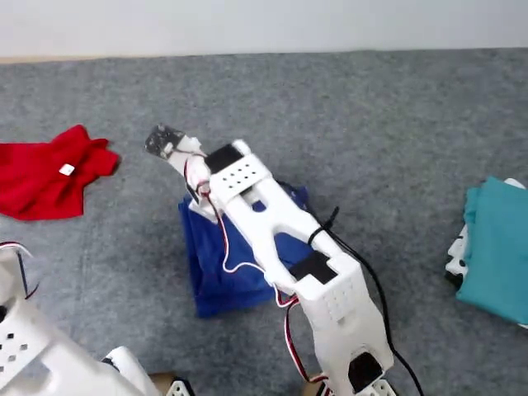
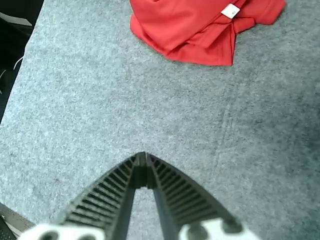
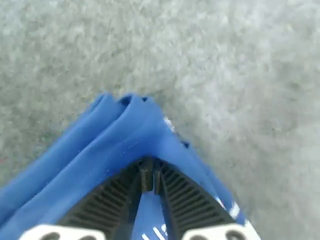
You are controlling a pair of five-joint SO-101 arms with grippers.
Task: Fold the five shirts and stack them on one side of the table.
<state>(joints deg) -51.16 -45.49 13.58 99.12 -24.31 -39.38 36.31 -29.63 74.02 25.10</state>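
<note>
Right gripper [image 3: 148, 170] is shut and empty just above a bunched corner of the blue shirt [image 3: 95, 150], which lies mid-table under that arm. Left gripper [image 2: 145, 161] hangs closed and empty over the grey table [image 2: 75, 100] (the red shirt [image 2: 190, 25] lies crumpled beyond its tips).

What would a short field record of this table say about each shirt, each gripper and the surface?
Surface: grey felt table
Red: crumpled red cloth shirt, far left in high view
Blue: folded blue cloth shirt, centre, under right arm
Teal: folded teal cloth shirt, right edge, beside black-and-white cloth
Left gripper: shut, above bare felt
Right gripper: shut, above blue shirt's corner
</note>
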